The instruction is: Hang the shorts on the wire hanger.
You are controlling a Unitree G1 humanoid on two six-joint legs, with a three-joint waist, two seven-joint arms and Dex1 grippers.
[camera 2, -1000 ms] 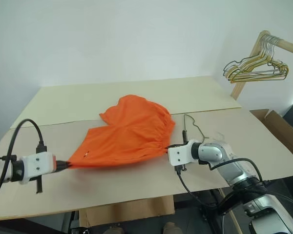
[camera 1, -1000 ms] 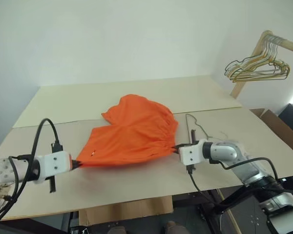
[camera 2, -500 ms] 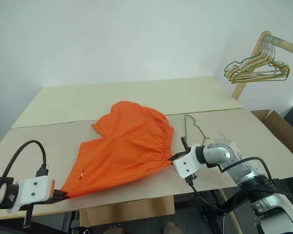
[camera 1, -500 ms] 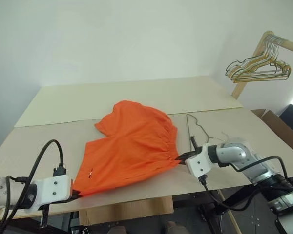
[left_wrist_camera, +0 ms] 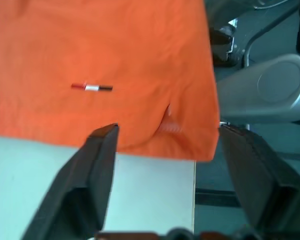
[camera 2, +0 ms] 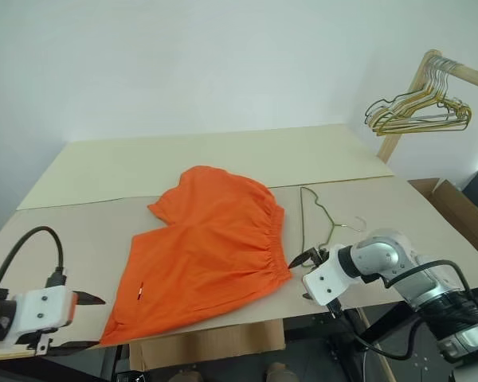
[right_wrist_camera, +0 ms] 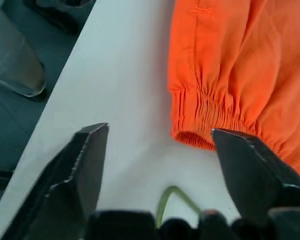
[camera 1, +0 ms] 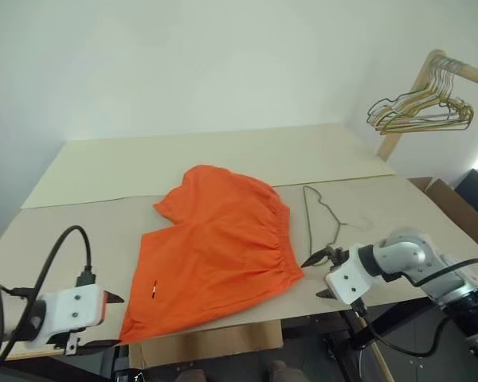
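The orange shorts lie spread flat on the table, gathered waistband toward the right, one leg corner at the near edge. Just right of the waistband lies the wire hanger, thin and dark, hook toward the right. My left gripper stands open beside the shorts' near left corner, and the left wrist view has that corner just past the open fingers. By the waistband's near corner my right gripper is open, holding nothing. A bit of the hanger wire lies under it.
A bunch of gold and green wire hangers hangs from a wooden rack at the upper right. A cardboard box stands beyond the table's right side. The table's near edge runs just under both grippers. Black cables trail from both wrists.
Both grippers have opened and let go of the shorts, which now lie slack and flat. Both hands drew back toward the near edge, the right one also moving rightward.
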